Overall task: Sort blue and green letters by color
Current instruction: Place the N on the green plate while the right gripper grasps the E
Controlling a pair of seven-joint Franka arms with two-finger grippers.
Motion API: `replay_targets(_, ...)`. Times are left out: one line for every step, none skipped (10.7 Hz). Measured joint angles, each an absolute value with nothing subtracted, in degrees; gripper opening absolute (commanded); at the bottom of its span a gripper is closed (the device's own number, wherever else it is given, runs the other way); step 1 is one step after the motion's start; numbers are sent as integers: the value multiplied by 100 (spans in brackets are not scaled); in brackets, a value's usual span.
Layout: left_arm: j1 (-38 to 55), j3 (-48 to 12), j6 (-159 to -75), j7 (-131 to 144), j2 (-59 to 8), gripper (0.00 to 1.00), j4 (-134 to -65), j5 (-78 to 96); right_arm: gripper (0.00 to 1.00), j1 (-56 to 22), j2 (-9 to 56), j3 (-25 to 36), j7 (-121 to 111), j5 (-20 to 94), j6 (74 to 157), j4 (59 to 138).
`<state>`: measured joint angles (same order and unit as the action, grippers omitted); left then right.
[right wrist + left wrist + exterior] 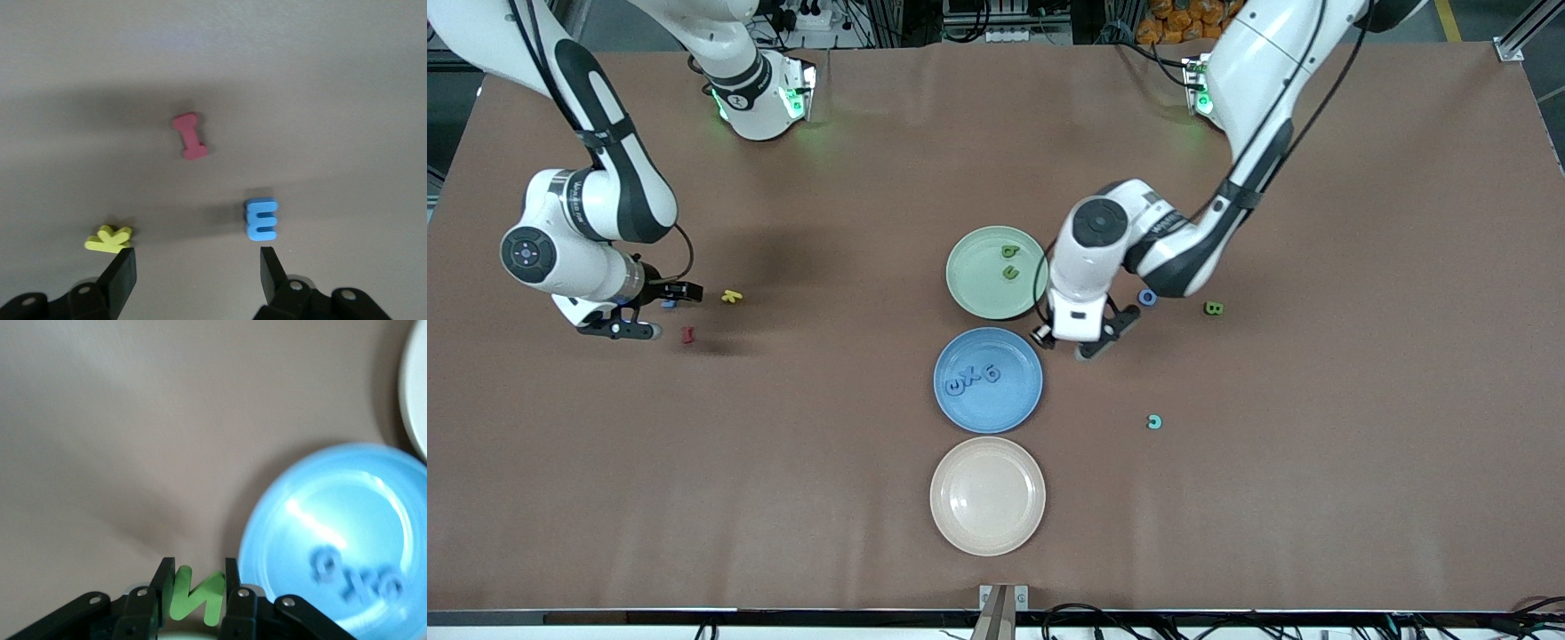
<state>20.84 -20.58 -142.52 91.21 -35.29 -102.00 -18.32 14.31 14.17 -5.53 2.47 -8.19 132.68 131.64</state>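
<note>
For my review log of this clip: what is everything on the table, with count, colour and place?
Green plate: one, nearest the bases; two green letters on it.
Blue plate: one, middle of the row; three blue pieces.
Cream plate: one, nearest the camera.
Loose at the left arm's end: blue ring, green B, teal piece.
Loose at the right arm's end: yellow K, red I, blue E.
Left gripper: shut on green N, beside the blue plate.
Right gripper: open, by blue E.

Blue E (pixel 261 219), red I (pixel 190 136), yellow K (pixel 109 239) on table; green N (pixel 195 595) in left pincer (pixel 193 597).
</note>
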Motion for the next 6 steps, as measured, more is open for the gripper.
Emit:
replay_targets(2318, -2085, -14251, 9334, -3499, 0, -10197, -1832, 74, 1436, 1418, -478, 170, -818, 13303, 13189)
replay_targets(2615, -2113, -14251, 9597, -3475, 0, -10196, -1832, 72, 1441, 1431, -433, 75, -817, 13440, 13241)
replay_targets(2922, -2133, -14250, 9787, -3468, 12, -10194, -1832, 72, 1447, 1476, -392, -9, -817, 13693, 13330)
replay_targets(3205, -2135, -14250, 10020, -3465, 99, -10192, -1832, 72, 1453, 1560, -336, -109, -817, 13943, 13400)
replay_targets(3451, -2129, -14250, 10260, -3463, 100, -10186, -1833, 72, 1463, 1653, -265, -275, -817, 14110, 13440)
replay_targets(3603, -2119, -14242, 10345, -3464, 100, -10186, -1882, 72, 1472, 1717, -191, -428, -817, 14163, 13444)
